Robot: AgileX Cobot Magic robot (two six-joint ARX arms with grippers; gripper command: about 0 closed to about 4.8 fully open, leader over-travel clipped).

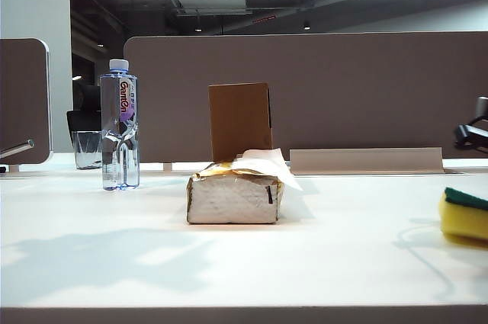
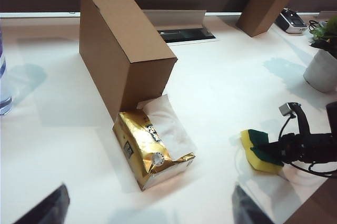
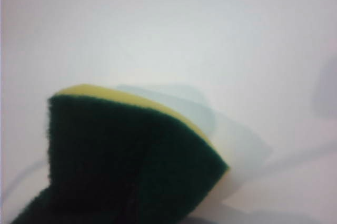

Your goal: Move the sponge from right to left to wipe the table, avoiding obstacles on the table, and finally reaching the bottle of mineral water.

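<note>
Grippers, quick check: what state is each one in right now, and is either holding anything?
Left gripper: open, empty, above the table's near edge.
Right gripper: shut on the sponge at the right end.

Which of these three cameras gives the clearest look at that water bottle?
The exterior view: the bottle of mineral water stands whole and upright there, white cap and red lettering readable, beside a glass tumbler. The left wrist view catches only a sliver of its base at the picture's edge. The right wrist view shows none of it.
</note>
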